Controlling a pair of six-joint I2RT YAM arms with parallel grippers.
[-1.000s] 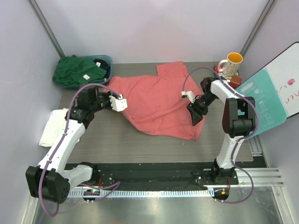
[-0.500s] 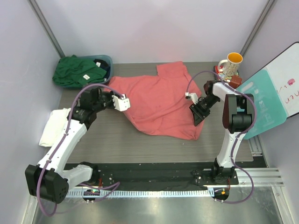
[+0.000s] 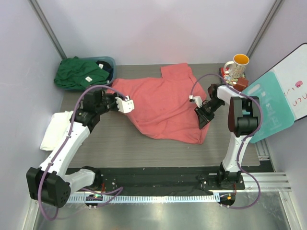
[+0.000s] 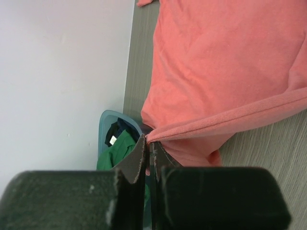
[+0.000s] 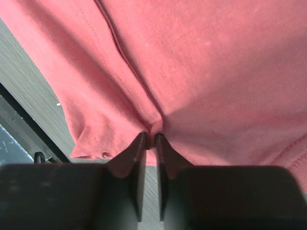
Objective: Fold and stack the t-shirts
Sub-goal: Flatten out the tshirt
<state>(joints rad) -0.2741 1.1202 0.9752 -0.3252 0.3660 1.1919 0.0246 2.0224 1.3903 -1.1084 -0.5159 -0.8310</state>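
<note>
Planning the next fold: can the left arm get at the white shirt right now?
Probably not yet. The white shirt lies uncovered beside that arm, but the left claw is shut on the red shirt and must let go first.

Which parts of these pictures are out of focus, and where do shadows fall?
Left wrist view: the near body of the left gripper is a dark blur, the coral-red t-shirt sharp. Right wrist view: the same blur on the right gripper, with a shadow on the cloth beside its tips. Top view: even light, all sharp.
</note>
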